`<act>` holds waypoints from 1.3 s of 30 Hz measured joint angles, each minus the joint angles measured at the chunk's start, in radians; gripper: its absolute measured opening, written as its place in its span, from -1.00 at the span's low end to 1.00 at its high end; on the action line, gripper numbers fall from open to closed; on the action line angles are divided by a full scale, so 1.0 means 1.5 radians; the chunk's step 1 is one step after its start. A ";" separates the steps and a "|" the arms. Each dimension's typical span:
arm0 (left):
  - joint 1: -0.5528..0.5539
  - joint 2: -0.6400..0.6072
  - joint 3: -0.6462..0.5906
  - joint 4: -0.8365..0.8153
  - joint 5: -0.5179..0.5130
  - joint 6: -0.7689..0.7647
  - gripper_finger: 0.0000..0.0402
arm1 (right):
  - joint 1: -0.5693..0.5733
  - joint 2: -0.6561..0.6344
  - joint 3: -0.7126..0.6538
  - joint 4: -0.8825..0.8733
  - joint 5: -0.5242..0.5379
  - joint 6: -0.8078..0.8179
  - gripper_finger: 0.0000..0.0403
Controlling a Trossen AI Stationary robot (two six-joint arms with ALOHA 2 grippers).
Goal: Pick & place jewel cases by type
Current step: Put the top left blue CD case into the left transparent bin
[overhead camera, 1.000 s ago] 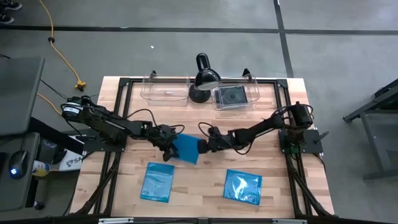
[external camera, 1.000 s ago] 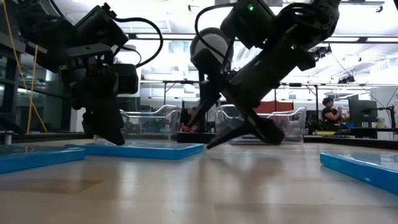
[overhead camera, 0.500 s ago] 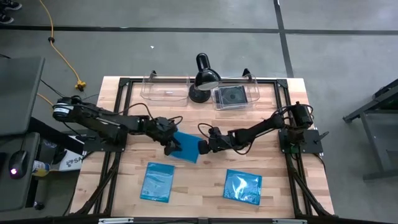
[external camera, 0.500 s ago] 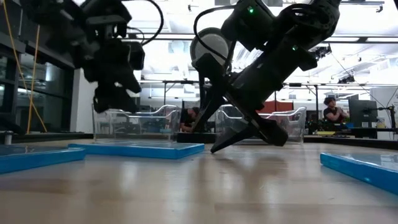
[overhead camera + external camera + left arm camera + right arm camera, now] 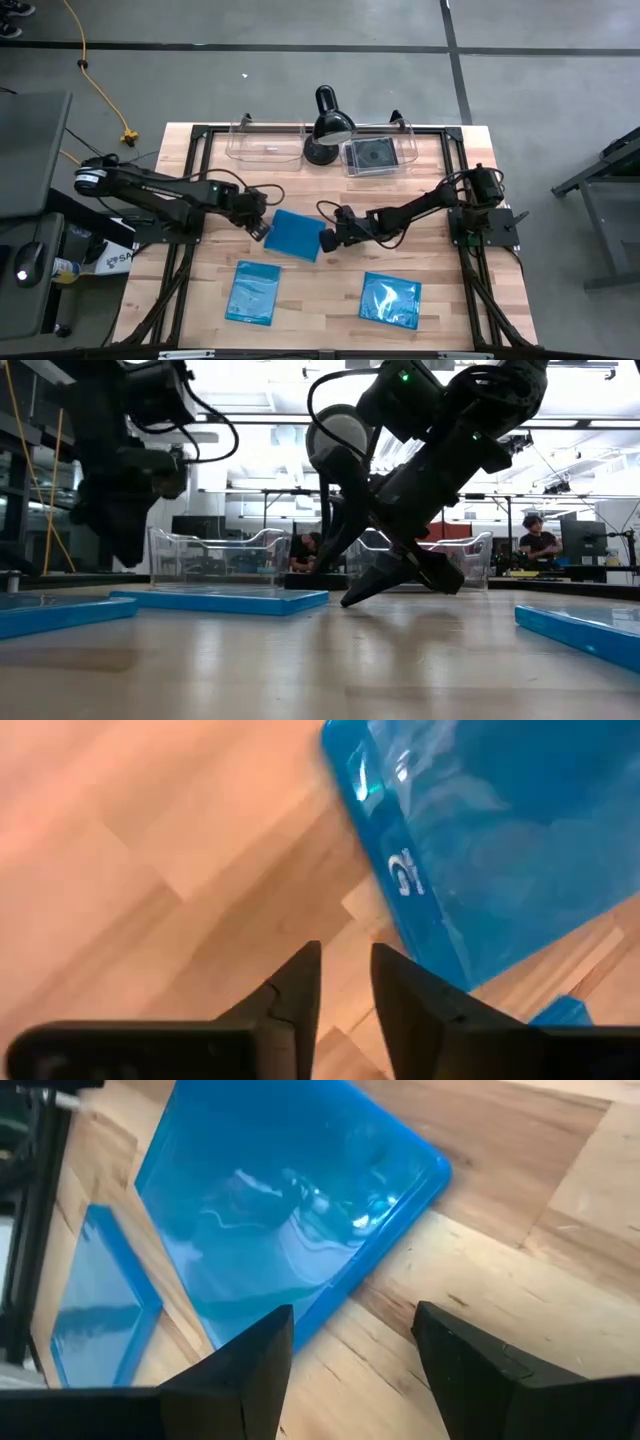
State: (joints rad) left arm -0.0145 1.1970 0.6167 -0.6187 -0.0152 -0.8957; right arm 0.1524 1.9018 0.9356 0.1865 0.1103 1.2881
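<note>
**Blue case lay flat between two empty grippers**

Blue plastic was framed by the right gripper (image 5: 328,241), whose fingers were spread wide and held nothing, set just beside the middle jewel case (image 5: 294,235) at its right edge. The left gripper (image 5: 260,229), narrowed and empty, was just off the opposite edge. The case lay at mid-worktop (image 5: 450,300), so the right arm was judged nearer.

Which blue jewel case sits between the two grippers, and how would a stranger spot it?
Start at the black desk lamp on the wooden table's far edge. Just in front lies a flat bright blue plastic jewel case. Unlike the two blue cases nearer the front edge, it sits turned at an angle.
</note>
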 joint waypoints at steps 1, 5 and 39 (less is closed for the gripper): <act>-0.004 0.007 0.000 -0.002 0.005 -0.018 -0.62 | -0.001 0.000 0.000 -0.001 -0.006 -0.007 -0.01; -0.037 0.034 -0.001 -0.002 0.010 -0.098 -0.68 | -0.002 -0.001 0.000 -0.005 -0.021 -0.033 -0.01; -0.104 0.162 0.000 0.097 0.044 -0.185 -0.64 | -0.069 0.001 -0.002 0.008 0.011 -0.002 -0.01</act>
State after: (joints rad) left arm -0.1711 1.4403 0.6170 -0.4732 0.0509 -1.1737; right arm 0.0485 1.9026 0.9329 0.1985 0.1265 1.2857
